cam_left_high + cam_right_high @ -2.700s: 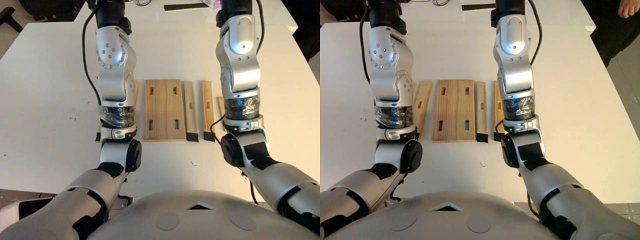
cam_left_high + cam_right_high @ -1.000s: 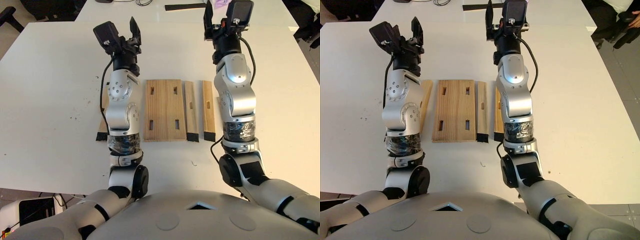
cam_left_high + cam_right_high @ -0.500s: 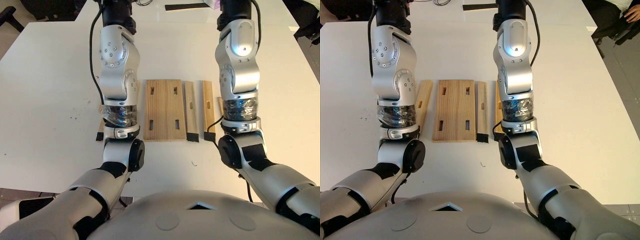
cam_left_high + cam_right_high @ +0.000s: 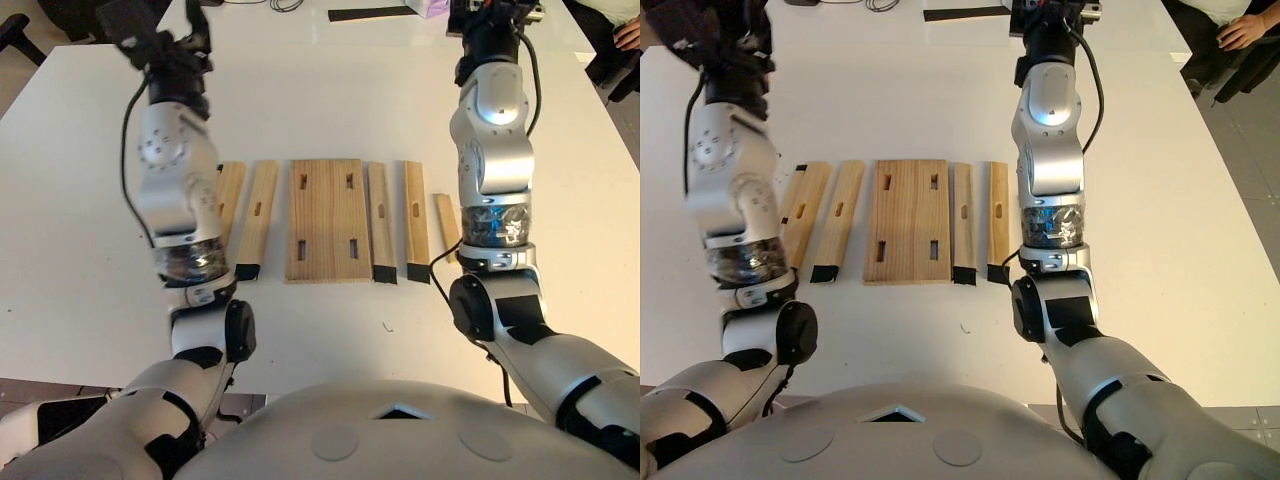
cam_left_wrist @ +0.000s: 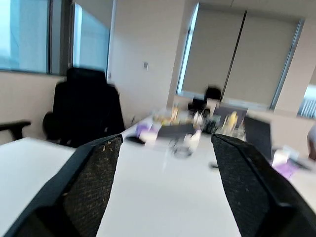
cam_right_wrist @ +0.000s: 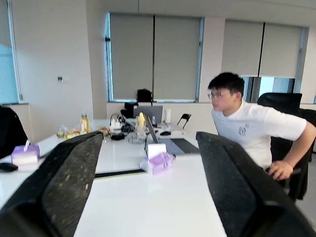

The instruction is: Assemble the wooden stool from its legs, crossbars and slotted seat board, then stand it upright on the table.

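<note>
Nearest of all, the parts lie flat on the white table (image 4: pixel 90 250), nothing joined yet. The slotted seat board (image 4: pixel 325 220) sits in the middle of the row, four slots showing. Just to its left lies the inner left leg (image 4: pixel 257 215), black-capped at the near end, and beside that the outer left leg (image 4: pixel 229 195), partly behind the left arm. Just to the board's right comes the inner right leg (image 4: pixel 380 222), then the outer right leg (image 4: pixel 415 218), both black-capped at the near end, each with a slot. Further right of the board a short stick (image 4: pixel 447 222) peeks out beside the right arm. Past the board's far edge both arms are raised: the left gripper (image 5: pixel 168 148) has its fingers spread wide with nothing between them, and the right gripper (image 6: pixel 149 138) is spread just as wide, also empty. Well beyond the board lie a black strip (image 4: pixel 370 13) and a purple tissue box (image 6: pixel 157 162).
</note>
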